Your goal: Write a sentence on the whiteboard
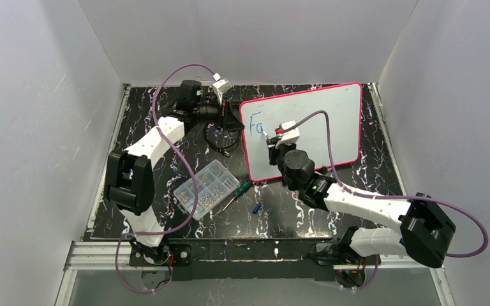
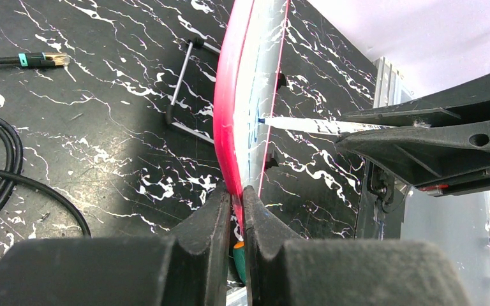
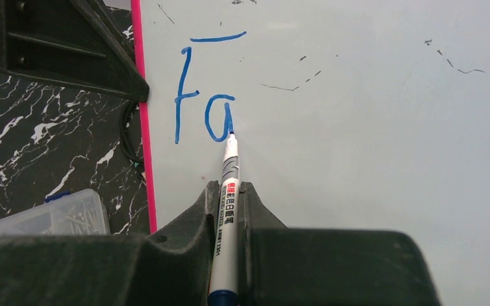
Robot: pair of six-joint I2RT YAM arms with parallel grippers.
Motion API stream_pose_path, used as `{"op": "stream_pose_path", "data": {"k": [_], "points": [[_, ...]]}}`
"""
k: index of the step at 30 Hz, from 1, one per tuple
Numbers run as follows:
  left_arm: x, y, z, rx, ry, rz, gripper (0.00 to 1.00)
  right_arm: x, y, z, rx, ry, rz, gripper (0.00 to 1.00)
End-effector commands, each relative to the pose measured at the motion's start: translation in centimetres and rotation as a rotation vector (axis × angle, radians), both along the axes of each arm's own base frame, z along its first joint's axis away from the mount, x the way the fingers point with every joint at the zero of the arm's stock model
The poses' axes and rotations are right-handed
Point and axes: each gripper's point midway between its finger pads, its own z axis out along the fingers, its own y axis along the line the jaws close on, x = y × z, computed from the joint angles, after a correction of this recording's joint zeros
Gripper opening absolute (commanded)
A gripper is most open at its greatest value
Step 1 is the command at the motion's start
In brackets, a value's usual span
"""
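Marker (image 3: 230, 167) tip is right on the whiteboard (image 1: 322, 118), folks, touching the tail of the "a". The right tool (image 3: 228, 187) is clamped narrow around the white barrel. The blue nib points to 12 o'clock in the right wrist view, and a red label shows just past the fingers. The sentence (image 3: 205, 95) reads only "Fa" in blue so far, with a long bar over the F. It sits at 10 o'clock on the board face, just beside the pink frame. A few faint dark marks dot the white toward 1 o'clock.

Over to the other arm: the left tool (image 2: 237, 197) is pinched tight on the board's pink edge, with the frame squeezed between both fingers. From that wrist the board runs edge-on toward 12 o'clock, and the marker comes in from 3 o'clock to meet the white face. A wire bracket (image 2: 182, 89) with black ends sits at the board's back, at 11 o'clock from the fingers. Whether it is fixed to the board, I cannot tell.

From above, the whiteboard stands toward 1 o'clock of the table (image 1: 376, 172) centre, and the left tool grips near its 10 o'clock corner. A clear parts box (image 1: 205, 189) lies at 7 o'clock from the board. A green-handled screwdriver (image 1: 242, 186) rests between the box and the board's lower corner. A black cable (image 1: 220, 139) loops at the board's 9 o'clock.
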Motion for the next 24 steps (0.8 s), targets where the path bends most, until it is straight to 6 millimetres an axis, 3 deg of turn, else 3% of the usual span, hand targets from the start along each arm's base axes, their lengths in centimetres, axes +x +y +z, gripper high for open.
{"op": "stream_pose_path", "data": {"k": [1, 17, 24], "points": [[-2.4, -0.3, 2.3, -0.029, -0.023, -0.074, 0.0, -0.2, -1.1, -0.8, -0.008, 0.023, -0.031, 0.01], [-2.3, -0.3, 2.1, -0.023, -0.019, -0.07, 0.0, 0.3, -1.9, 0.1, -0.016, 0.001, -0.081, 0.01], [-2.3, -0.3, 1.9, -0.02, -0.016, -0.068, 0.0, -0.2, -1.4, 2.6, 0.013, -0.034, -0.026, 0.01]]}}
